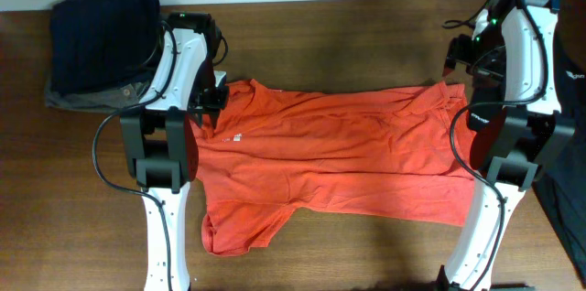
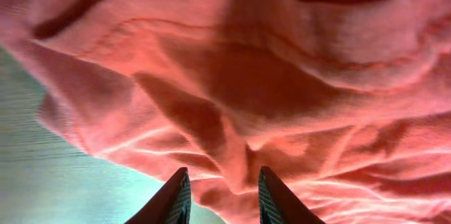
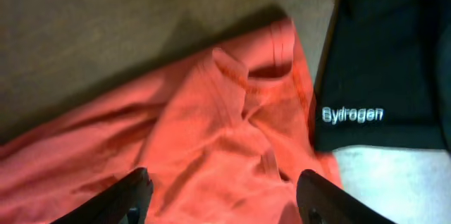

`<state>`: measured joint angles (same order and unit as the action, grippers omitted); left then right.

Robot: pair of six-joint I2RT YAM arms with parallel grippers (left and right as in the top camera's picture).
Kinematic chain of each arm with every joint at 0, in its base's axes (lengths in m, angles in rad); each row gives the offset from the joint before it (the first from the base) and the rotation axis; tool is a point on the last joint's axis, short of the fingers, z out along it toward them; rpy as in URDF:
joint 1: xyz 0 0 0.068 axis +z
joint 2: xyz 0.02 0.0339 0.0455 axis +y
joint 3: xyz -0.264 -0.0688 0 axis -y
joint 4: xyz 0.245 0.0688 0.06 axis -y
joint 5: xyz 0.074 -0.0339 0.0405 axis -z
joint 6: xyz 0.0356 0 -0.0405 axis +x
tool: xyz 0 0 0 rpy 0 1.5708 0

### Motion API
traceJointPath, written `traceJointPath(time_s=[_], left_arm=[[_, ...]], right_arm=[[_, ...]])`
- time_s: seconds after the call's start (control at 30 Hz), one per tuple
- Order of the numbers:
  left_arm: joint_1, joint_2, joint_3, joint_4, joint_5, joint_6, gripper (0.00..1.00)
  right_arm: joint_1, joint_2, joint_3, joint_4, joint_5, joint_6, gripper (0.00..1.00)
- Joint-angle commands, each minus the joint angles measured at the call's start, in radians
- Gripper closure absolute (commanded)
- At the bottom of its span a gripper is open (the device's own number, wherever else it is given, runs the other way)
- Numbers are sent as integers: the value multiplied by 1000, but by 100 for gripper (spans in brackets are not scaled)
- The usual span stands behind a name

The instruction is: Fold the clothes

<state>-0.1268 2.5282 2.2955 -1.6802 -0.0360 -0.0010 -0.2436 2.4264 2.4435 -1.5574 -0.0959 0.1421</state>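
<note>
The left arm is reaching up the left side of the overhead frame, elbow bent. The left tool is pointing downward, its fingers standing slightly apart. The right arm is stretching up along the right edge. The right tool is hanging with its fingers spread wide.

The orange-red T-shirt is soft, matt, wrinkled cloth on a dark wood-grain table.
</note>
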Motion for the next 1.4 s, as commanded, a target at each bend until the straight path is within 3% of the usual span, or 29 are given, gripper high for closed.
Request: traceJointPath(time_s=[0.0, 0.13, 0.2, 0.27, 0.47, 0.63, 0.93, 1.2, 1.37], left_arm=[[6, -34, -5, 20, -39, -14, 66], [6, -34, -5, 65, -32, -30, 52], [6, -34, -5, 82, -32, -30, 41], [5, -34, -5, 95, -32, -30, 37], [5, -34, -5, 104, -5, -29, 35], [5, -34, -5, 106, -5, -29, 35], [5, -34, -5, 124, -5, -29, 35], [5, -34, -5, 124, -5, -29, 35], [5, -34, -5, 124, -5, -29, 35]], right_arm=[[-5, 17, -5, 31, -30, -3, 29], [-5, 18, -6, 69, -54, -3, 29], [-3, 20, -13, 88, -55, -3, 37], [1, 22, -30, 102, -55, -3, 41], [13, 23, -178, 240, -55, -48, 42], [14, 23, -284, 361, -60, -87, 52], [14, 24, -297, 401, -58, -116, 56], [14, 24, -296, 399, -58, -113, 93], [14, 20, -276, 354, -50, -85, 96]])
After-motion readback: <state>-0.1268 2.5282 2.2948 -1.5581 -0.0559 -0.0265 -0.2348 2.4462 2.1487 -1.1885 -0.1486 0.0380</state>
